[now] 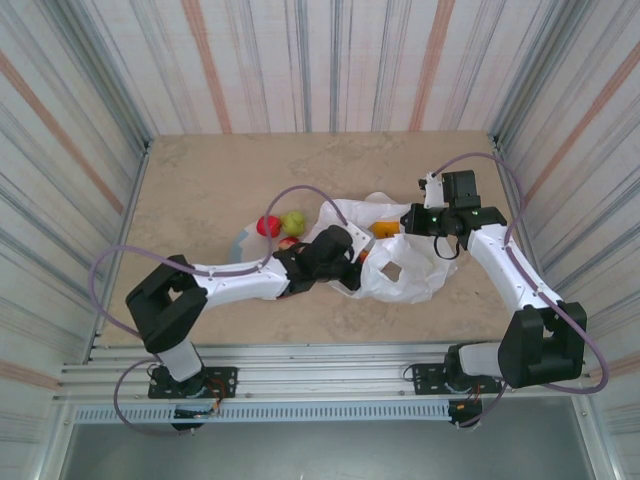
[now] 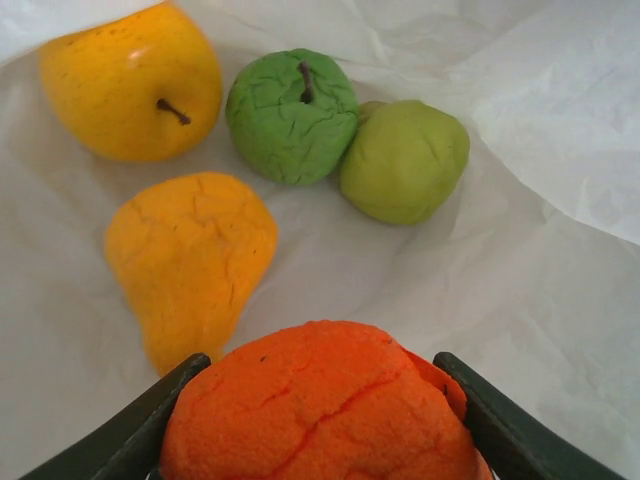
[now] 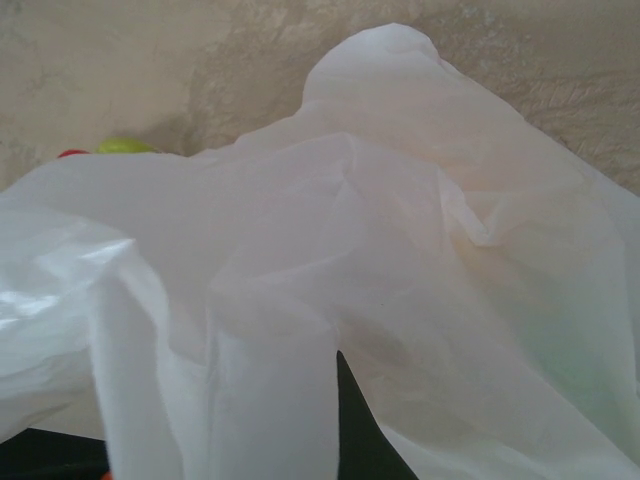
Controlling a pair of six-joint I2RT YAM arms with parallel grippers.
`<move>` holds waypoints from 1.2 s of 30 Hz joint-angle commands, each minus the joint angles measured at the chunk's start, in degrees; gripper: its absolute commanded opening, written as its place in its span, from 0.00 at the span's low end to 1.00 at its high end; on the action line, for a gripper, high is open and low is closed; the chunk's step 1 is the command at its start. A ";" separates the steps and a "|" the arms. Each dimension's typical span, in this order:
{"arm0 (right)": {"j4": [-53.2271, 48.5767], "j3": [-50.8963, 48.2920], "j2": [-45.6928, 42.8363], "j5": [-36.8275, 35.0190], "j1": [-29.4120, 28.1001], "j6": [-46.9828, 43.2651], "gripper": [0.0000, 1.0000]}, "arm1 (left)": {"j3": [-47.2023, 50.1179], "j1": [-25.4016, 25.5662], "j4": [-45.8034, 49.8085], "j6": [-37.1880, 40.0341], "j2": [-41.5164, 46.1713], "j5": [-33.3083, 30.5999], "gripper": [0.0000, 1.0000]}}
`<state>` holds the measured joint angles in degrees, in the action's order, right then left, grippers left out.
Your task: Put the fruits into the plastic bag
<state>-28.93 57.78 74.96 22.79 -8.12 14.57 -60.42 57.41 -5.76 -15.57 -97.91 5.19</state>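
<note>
Slippage is threatening you: your left gripper point(image 2: 320, 365) is clamping the orange fruit point(image 2: 320, 425) inside the plastic bag point(image 1: 410, 275), over four other fruits point(image 2: 290, 115). Your right gripper point(image 1: 412, 220), fingers together, is pinching the thin film; dropping from high is risking a bounce-out.

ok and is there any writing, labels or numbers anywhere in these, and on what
None can be read.
The bag: plain white, no print.
The fruits, the orange fruit up close included: no stickers or labels.
The arms: no lettering shows from above; any marking is too small to tell.
The table and striped walls: no signs.
</note>
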 commanded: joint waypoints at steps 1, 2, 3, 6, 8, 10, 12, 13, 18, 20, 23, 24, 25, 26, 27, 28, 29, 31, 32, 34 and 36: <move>-0.86 -0.86 -1.49 0.72 0.56 -0.57 0.00 | -3.59 0.07 3.99 5.91 -2.60 0.63 0.60; -0.91 -0.95 -1.65 0.72 0.65 -0.67 0.00 | -4.32 0.07 4.70 6.38 -3.32 -0.01 0.60; -0.95 -1.00 -1.80 0.70 0.73 -0.68 0.00 | -4.68 -0.15 5.01 6.60 -3.84 -0.54 0.60; -0.96 -1.34 -2.03 0.68 0.91 -0.76 0.00 | -6.07 -1.33 6.46 5.23 -5.21 -2.54 0.60; -0.88 -1.56 -2.01 0.80 1.00 -0.72 0.00 | -6.78 -2.34 6.97 3.67 -6.02 -4.00 0.60; -0.59 -1.70 -2.00 0.94 1.00 -0.68 0.00 | -7.53 -3.55 7.07 2.44 -7.12 -3.69 0.60; -0.44 -1.79 -1.77 1.04 0.96 -0.55 0.00 | -9.09 -4.22 7.29 2.04 -9.04 -2.96 0.61; -0.35 -1.79 -1.75 1.20 1.00 -0.48 0.00 | -9.90 -4.31 7.42 2.11 -9.97 -2.75 0.61; -0.69 -1.70 -1.75 0.98 1.09 -0.67 0.00 | -13.54 -3.98 7.39 1.43 -14.11 0.27 0.61; -0.78 -2.04 -1.93 0.86 1.21 -0.73 0.00 | -14.34 -3.57 7.34 1.33 -15.00 0.54 0.63; -0.79 -2.32 -2.09 0.94 1.43 -0.86 0.00 | -14.55 -3.27 7.26 1.25 -15.25 0.62 0.67; -0.70 -2.37 -2.04 1.02 1.54 -0.85 0.00 | -14.46 -3.30 7.17 1.19 -15.14 0.59 0.68; -0.69 -2.36 -2.01 1.04 1.61 -0.85 0.00 | -14.31 -3.29 7.10 1.21 -14.97 0.57 0.70; -0.60 -2.32 -1.93 1.29 1.62 -0.93 0.00 | -14.13 -3.35 7.03 1.24 -14.65 0.50 0.72; -0.52 -2.24 -1.78 1.34 1.70 -0.89 0.00 | -13.88 -3.35 6.91 1.25 -14.30 0.40 0.73; -0.44 -2.19 -1.68 1.39 1.69 -0.86 0.00 | -13.63 -3.29 6.75 1.25 -13.93 0.28 0.74; -0.41 -2.14 -1.57 1.59 1.69 -0.86 0.00 | -13.35 -3.35 6.65 1.26 -13.51 0.21 0.76; -0.19 -2.06 -1.39 1.79 1.68 -0.77 0.00 | -12.76 -3.32 6.32 1.09 -12.57 0.06 0.78; -0.12 -2.05 -1.30 1.79 1.64 -0.77 0.00 | -12.46 -3.35 6.16 1.02 -12.17 0.07 0.78; 0.01 -2.06 -1.13 2.00 1.67 -0.72 0.00 | -11.69 -3.44 5.94 0.85 -11.15 -0.01 0.79; -0.08 -2.00 -1.05 2.00 1.68 -0.77 0.00 | -11.02 -3.51 5.77 0.68 -10.18 -0.12 0.79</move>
<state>-28.69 55.94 74.00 23.90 -6.72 14.55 -72.73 53.78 0.40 -14.04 -111.57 4.93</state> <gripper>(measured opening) 0.049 0.786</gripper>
